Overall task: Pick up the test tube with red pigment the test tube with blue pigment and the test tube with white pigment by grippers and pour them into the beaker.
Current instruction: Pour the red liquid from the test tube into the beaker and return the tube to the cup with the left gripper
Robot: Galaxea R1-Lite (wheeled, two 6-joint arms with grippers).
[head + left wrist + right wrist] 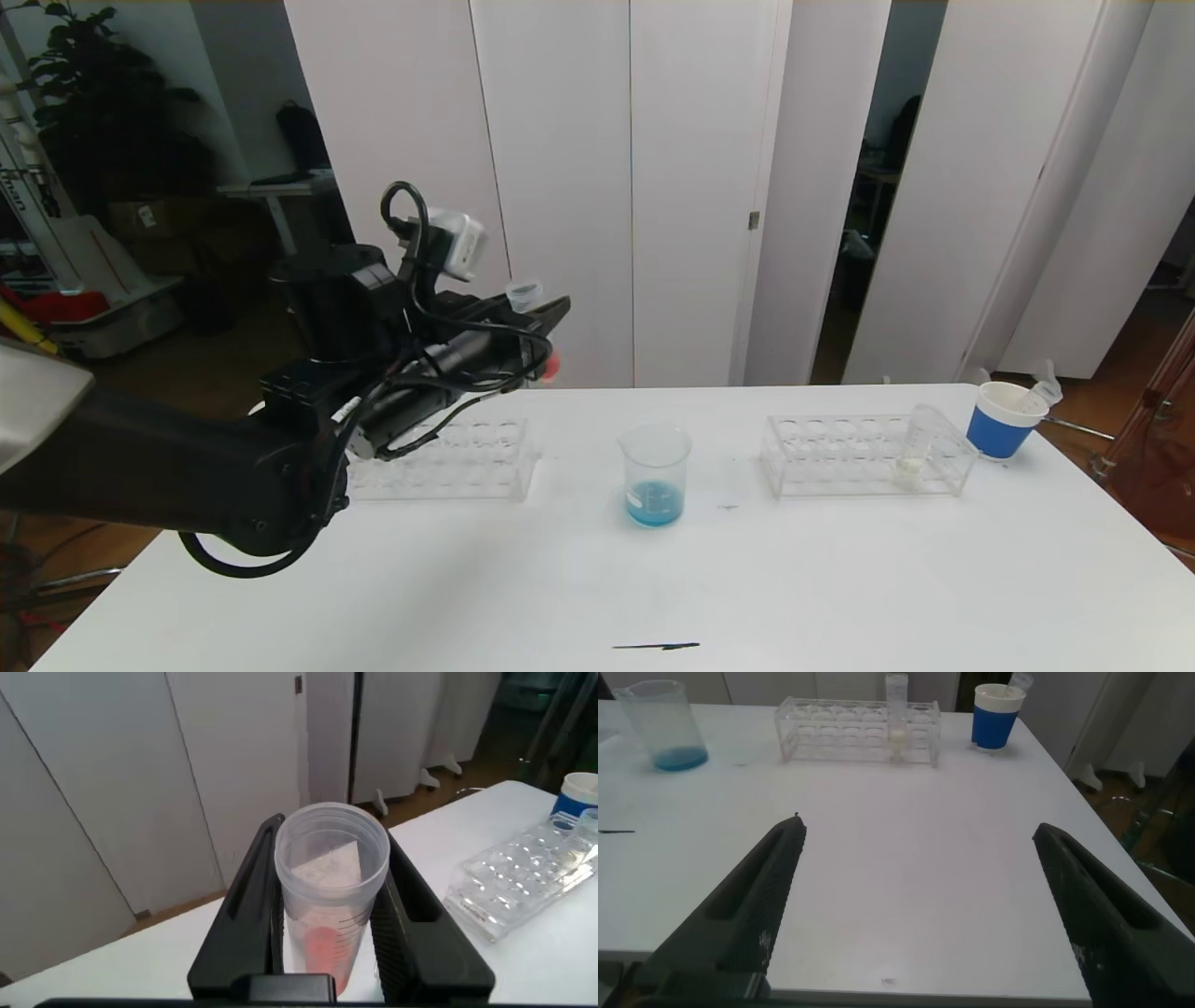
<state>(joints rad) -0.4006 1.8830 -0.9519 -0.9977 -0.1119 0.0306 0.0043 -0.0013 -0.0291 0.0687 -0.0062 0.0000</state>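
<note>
My left gripper [544, 329] is raised above the table's far left, over the left rack [448, 459], and is shut on the test tube with red pigment [329, 891]. The tube is held tilted, with red liquid in its lowest part [551, 366]. The beaker [655, 474] stands mid-table to the right of that gripper, with blue liquid at its bottom. The test tube with white pigment [919, 450] leans in the right rack [864, 455]. My right gripper [918, 827] hovers open over bare table near the front right. The test tube with blue pigment stands in the paper cup.
A blue white-rimmed paper cup [1004, 420] stands at the far right behind the right rack. A short dark mark [656, 646] lies near the table's front edge. White cabinet doors stand behind the table.
</note>
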